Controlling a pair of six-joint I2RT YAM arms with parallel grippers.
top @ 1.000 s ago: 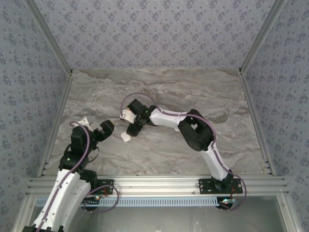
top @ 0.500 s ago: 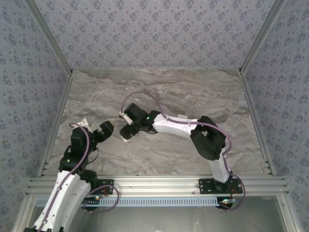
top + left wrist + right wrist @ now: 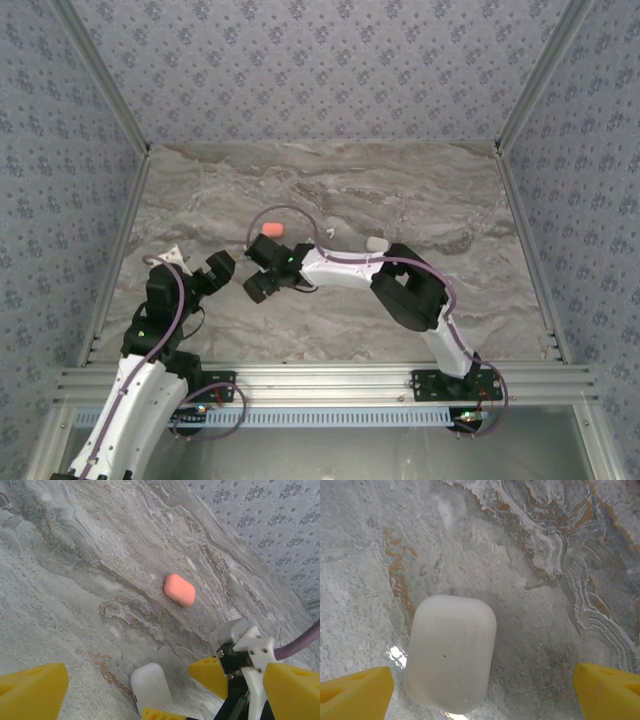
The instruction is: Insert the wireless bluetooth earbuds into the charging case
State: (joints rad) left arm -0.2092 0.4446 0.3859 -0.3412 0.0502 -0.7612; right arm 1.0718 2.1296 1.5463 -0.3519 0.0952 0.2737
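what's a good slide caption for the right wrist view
Open right gripper straddling a white charging case that lies flat on the marble table.

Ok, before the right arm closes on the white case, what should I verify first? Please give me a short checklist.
1. Right gripper open: ok, fingers wide apart.
2. White case between those fingers: ok, though nearer one finger.
3. Fingers clear of the case: ok, a gap shows on both sides.
4. Left gripper out of the way: ok, open, empty, off to the side.
5. Orange case clear: ok, it lies apart, farther back.
6. Lid open for inserting: not ok, the white case looks closed.
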